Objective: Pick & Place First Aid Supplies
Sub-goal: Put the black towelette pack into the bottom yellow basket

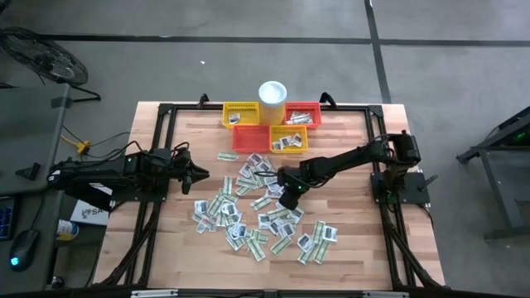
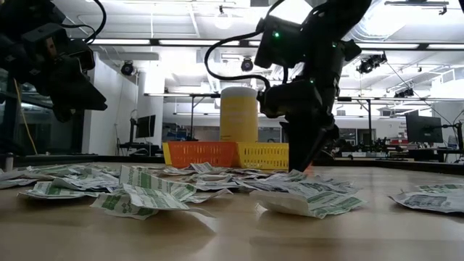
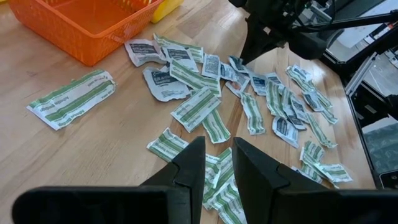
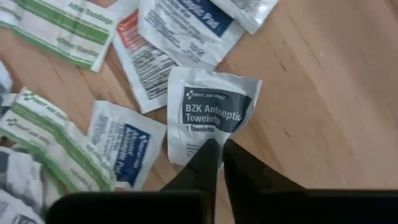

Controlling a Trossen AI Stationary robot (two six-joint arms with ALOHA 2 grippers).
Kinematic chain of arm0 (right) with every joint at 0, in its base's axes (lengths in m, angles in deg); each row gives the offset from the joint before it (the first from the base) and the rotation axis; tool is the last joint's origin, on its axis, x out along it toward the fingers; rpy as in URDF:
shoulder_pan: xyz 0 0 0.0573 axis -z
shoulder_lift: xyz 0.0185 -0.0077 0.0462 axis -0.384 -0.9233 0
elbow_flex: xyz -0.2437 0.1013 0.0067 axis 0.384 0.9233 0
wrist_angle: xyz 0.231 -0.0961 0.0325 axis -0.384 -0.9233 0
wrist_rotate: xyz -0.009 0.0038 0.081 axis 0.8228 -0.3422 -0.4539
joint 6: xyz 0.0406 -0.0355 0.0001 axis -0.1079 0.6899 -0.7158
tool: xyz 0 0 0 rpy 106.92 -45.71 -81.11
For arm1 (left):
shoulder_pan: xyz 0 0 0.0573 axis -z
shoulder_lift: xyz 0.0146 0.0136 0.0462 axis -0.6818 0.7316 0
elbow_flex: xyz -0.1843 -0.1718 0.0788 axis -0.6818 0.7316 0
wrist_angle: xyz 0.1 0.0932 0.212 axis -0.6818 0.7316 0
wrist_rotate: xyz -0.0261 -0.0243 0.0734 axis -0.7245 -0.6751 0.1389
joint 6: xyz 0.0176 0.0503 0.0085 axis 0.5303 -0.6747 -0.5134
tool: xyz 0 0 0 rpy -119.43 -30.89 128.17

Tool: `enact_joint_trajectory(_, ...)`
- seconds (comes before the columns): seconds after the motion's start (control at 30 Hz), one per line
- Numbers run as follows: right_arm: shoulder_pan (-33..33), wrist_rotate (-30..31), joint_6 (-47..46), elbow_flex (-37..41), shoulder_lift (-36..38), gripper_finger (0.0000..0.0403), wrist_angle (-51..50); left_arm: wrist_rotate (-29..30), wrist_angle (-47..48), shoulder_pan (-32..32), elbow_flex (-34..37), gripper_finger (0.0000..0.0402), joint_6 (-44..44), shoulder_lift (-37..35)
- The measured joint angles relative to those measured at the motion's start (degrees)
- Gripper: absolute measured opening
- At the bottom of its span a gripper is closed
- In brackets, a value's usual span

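White flat paper-foil towelette sachet with a dark printed label (image 4: pixel 211 115): lies flat on the wooden tabletop (image 1: pixel 356 248), mid-tabletop, at the right fringe of the scattered pile of white and pale-green sachets (image 1: pixel 248 211). Judgement: near weightless, thin, floppy, slick face; crinkles but won't break. Best hold is a free edge or corner, since a flat face gives no purchase. Right end effector (image 4: pixel 217 152) is pinched closed at the sachet's near edge; likely gripping it, lift unconfirmed. Left end effector (image 3: pixel 214 165) hangs over the left side of the pile, fingers narrowly apart, empty. Orange and yellow mesh baskets (image 1: pixel 269 124) and a yellow cylindrical tub with a white top sit at the far edge.
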Motion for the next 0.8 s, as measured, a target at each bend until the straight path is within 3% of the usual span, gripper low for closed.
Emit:
enact_joint_trajectory(0.43,0.53,1.32,-0.69,-6.51,4.03,0.0003,-8.30,0.00,-0.01,0.00,0.00,0.0080,-0.01,-0.01)
enact_joint_trajectory(0.8,7.87,9.47,12.41,-17.66,6.73,0.0001,-25.47,0.00,0.01,0.00,0.00,0.0080,0.00,0.02)
